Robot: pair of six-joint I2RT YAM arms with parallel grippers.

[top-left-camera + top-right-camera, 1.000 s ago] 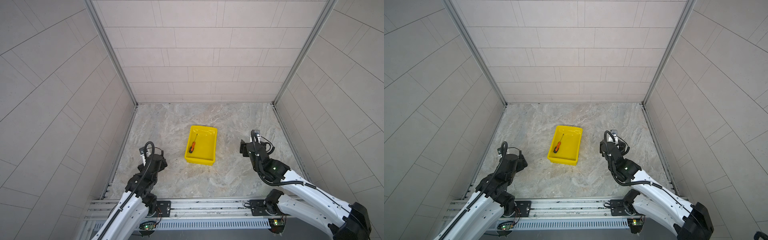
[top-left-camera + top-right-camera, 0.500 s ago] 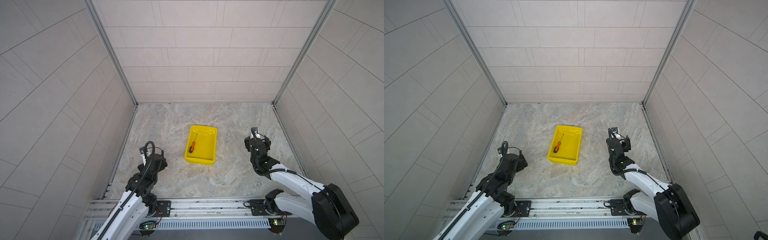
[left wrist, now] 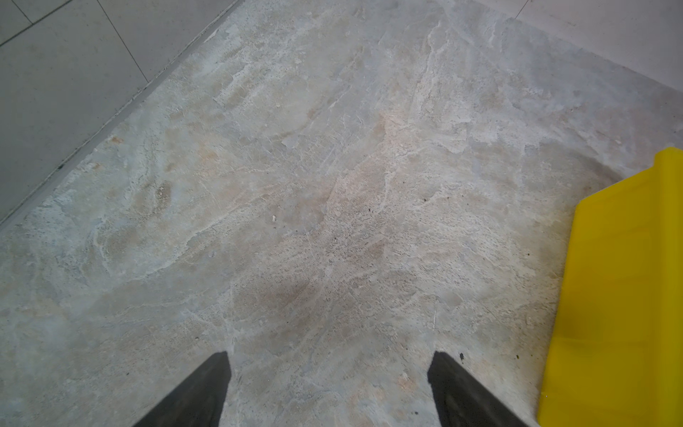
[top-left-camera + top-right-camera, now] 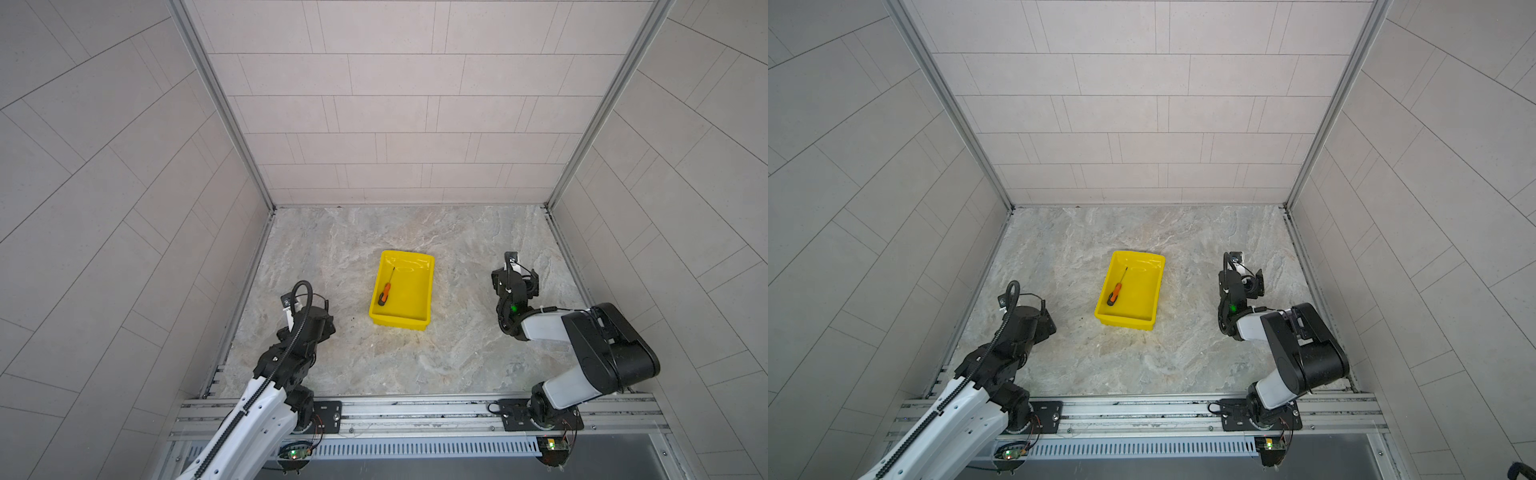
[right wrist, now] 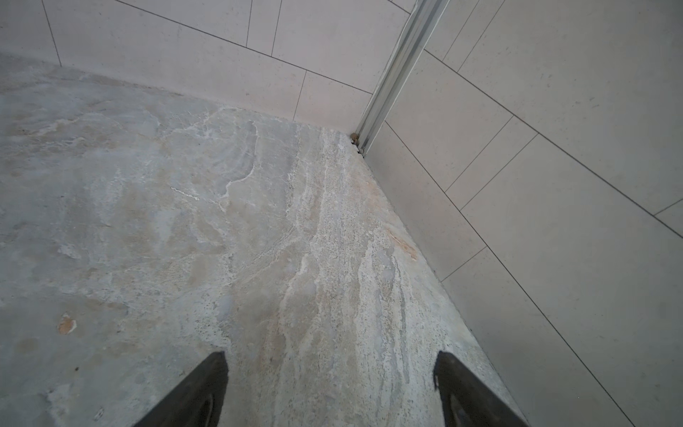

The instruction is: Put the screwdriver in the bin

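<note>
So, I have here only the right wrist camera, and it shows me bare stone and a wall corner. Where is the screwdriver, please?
Observer: In both top views the screwdriver lies inside the bin, close to its left wall.
Operator: Does the other arm hold it?
Observer: No. The left gripper is open and empty above the table, with the bin off to one side.
Operator: And how does it lie in there?
Observer: Flat on the bin's floor, with the orange handle toward the robot and the thin shaft pointing away.
</note>
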